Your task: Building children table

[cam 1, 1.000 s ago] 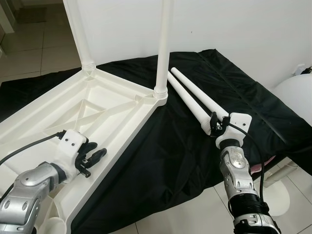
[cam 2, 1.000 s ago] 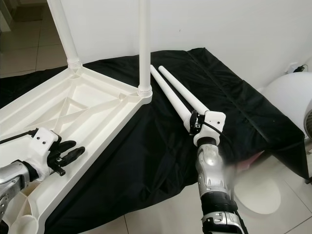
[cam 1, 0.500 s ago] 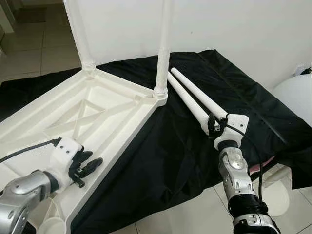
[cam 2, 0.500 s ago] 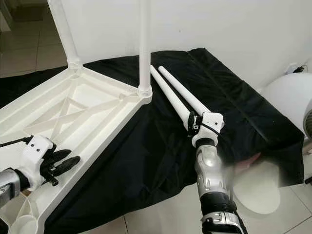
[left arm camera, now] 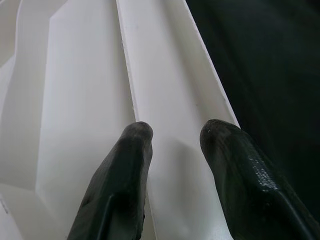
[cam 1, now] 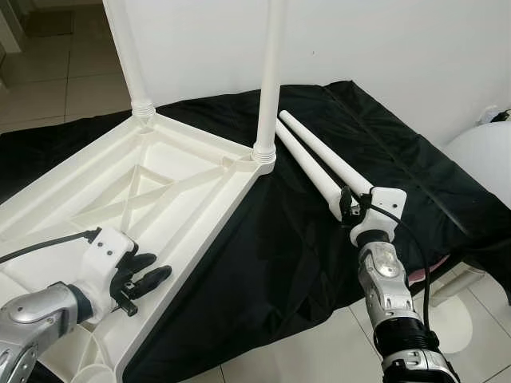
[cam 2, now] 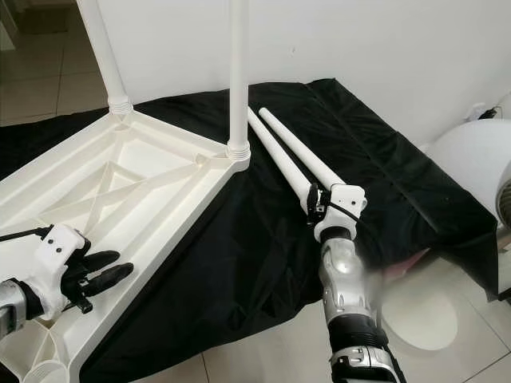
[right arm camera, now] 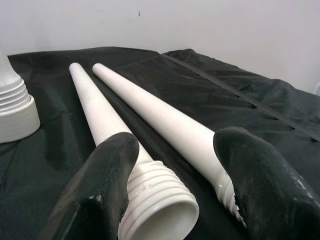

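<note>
At lower left the left tool [cam 1: 148, 279] hovers over the rim of the upturned white table [cam 1: 172, 179] — fingers apart, holding nothing. Two legs [cam 1: 267, 80] stand screwed in. Right of centre, two loose legs [cam 1: 319, 163] lie on the black cloth [cam 1: 279, 255] — the right tool [cam 1: 350, 209] gapes at their threaded ends, empty.

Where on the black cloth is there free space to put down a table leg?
The black cloth lies bare right of the two loose legs, toward the wall. Another bare patch lies between the upturned table and the right gripper. It is crowded around the screwed-in legs.
</note>
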`<state>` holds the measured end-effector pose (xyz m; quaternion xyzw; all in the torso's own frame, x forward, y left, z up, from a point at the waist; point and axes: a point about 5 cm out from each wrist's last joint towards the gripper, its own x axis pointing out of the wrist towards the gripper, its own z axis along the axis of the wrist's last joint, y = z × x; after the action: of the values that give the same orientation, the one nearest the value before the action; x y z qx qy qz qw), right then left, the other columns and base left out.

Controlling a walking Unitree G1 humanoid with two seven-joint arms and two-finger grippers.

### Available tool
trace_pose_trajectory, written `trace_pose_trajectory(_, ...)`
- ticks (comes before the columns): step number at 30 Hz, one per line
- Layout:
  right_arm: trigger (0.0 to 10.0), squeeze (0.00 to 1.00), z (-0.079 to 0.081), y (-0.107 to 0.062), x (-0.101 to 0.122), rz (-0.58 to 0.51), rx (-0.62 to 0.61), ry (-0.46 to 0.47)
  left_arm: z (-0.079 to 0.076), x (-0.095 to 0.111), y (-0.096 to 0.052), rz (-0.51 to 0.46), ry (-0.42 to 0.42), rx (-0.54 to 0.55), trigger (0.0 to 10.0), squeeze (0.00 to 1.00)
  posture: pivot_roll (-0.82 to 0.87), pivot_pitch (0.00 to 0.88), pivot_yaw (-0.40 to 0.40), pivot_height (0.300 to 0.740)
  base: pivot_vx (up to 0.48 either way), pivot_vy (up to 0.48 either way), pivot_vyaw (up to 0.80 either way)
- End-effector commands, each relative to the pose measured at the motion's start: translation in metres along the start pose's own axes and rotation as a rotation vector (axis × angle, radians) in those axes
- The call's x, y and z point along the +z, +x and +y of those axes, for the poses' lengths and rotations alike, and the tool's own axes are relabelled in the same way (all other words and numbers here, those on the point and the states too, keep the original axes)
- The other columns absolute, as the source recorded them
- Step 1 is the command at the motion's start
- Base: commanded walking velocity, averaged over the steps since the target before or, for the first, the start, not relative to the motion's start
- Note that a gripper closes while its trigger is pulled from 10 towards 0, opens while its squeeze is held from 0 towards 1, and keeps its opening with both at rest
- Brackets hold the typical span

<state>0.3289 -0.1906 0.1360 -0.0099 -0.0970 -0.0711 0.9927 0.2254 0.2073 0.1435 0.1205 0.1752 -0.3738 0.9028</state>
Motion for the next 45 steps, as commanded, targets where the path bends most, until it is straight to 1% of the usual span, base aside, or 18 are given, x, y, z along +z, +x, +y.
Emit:
trace_pose_trajectory(1,10.0,0.0,-0.001,0.002,0.001,-0.009,0.0,-0.003,-0.01,-0.015,0.003,0.08,-0.026,-0.143,10.0,0.0,0.0,0.061,-0.023,0.74,0.0,0.0,0.0)
trace_pose_trajectory(2,10.0,0.0,-0.001,0.002,0.001,-0.009,0.0,-0.003,-0.01,-0.015,0.003,0.08,-0.026,-0.143,10.0,0.0,0.0,0.061,-0.023,0.74,0.0,0.0,0.0)
trace_pose_trajectory(4,10.0,0.0,-0.001,0.002,0.002,-0.011,0.001,-0.005,-0.002,-0.018,0.009,0.09,-0.025,-0.054,10.0,0.0,0.0,0.059,-0.024,0.74,0.0,0.0,0.0)
trace_pose_trajectory(6,10.0,0.0,-0.001,0.002,0.002,-0.011,0.002,-0.005,0.0,-0.018,0.011,0.091,-0.024,-0.03,10.0,0.0,0.0,0.059,-0.024,0.74,0.0,0.0,0.0)
trace_pose_trajectory(7,10.0,0.0,0.0,0.002,0.002,-0.012,0.004,-0.004,0.009,-0.012,0.013,0.041,-0.017,0.038,10.0,0.0,0.0,0.06,-0.025,0.74,0.0,0.0,0.0)
trace_pose_trajectory(8,10.0,0.0,0.001,0.003,0.002,-0.011,0.006,-0.003,0.014,-0.008,0.014,0.02,-0.026,0.07,10.0,0.0,0.0,0.056,-0.027,0.74,0.0,0.0,0.0)
trace_pose_trajectory(10,10.0,0.0,0.001,0.003,0.002,-0.011,0.006,-0.002,0.017,-0.007,0.014,0.008,-0.034,0.089,10.0,0.0,0.0,0.056,-0.027,0.74,0.0,0.0,0.0)
trace_pose_trajectory(12,10.0,0.0,0.002,0.003,0.002,-0.011,0.009,-0.001,0.026,-0.005,0.014,-0.004,-0.042,0.143,10.0,0.0,0.0,0.056,-0.027,0.74,0.0,0.0,0.0)
trace_pose_trajectory(13,10.0,0.0,0.002,0.003,0.002,-0.011,0.009,-0.001,0.026,-0.005,0.014,-0.004,-0.042,0.143,10.0,0.0,0.0,0.056,-0.027,0.74,0.0,0.0,0.0)
trace_pose_trajectory(14,10.0,0.0,0.003,0.003,0.002,-0.012,0.012,0.0,0.032,-0.002,0.014,-0.021,-0.05,0.177,10.0,0.0,0.0,0.051,-0.027,0.74,0.0,0.0,0.0)
trace_pose_trajectory(16,10.0,0.0,0.004,0.003,0.002,-0.012,0.014,0.001,0.036,-0.001,0.013,-0.032,-0.05,0.2,10.0,0.0,0.0,0.048,-0.027,0.74,0.0,0.0,0.0)
trace_pose_trajectory(23,10.0,0.0,0.004,0.004,0.001,-0.011,0.021,-0.001,0.04,0.0,0.015,-0.028,-0.028,0.219,10.0,0.0,0.0,0.042,-0.029,0.74,0.0,0.0,0.0)
trace_pose_trajectory(28,10.0,0.0,0.004,0.003,0.0,-0.009,0.024,-0.005,0.031,-0.009,0.017,0.041,0.001,0.143,10.0,0.0,0.0,0.039,-0.028,0.74,0.0,0.0,0.0)
trace_pose_trajectory(32,10.0,0.0,0.003,0.003,0.0,-0.009,0.023,-0.007,0.026,-0.008,0.018,0.037,0.005,0.102,10.0,0.0,0.0,0.034,-0.028,0.74,0.0,0.0,0.0)
trace_pose_trajectory(36,10.0,0.0,0.003,0.003,-0.001,-0.009,0.025,-0.008,0.026,-0.007,0.017,0.029,-0.001,0.092,10.0,0.0,0.0,0.034,-0.027,0.74,0.0,0.0,0.0)
trace_pose_trajectory(40,10.0,0.0,0.004,0.003,-0.001,-0.008,0.028,-0.009,0.029,-0.008,0.015,0.056,0.01,0.094,10.0,0.0,0.0,0.032,-0.026,0.74,0.0,0.0,0.0)
trace_pose_trajectory(44,10.0,0.0,0.004,0.003,-0.001,-0.008,0.029,-0.01,0.029,-0.011,0.02,0.081,0.016,0.111,10.0,0.0,0.0,0.028,-0.024,0.74,0.0,0.0,0.0)
trace_pose_trajectory(45,10.0,0.0,0.004,0.003,-0.001,-0.009,0.027,-0.011,0.032,-0.017,0.029,0.12,-0.002,0.16,7.4,0.0,-0.01,0.026,-0.022,0.74,0.0,0.0,0.0)
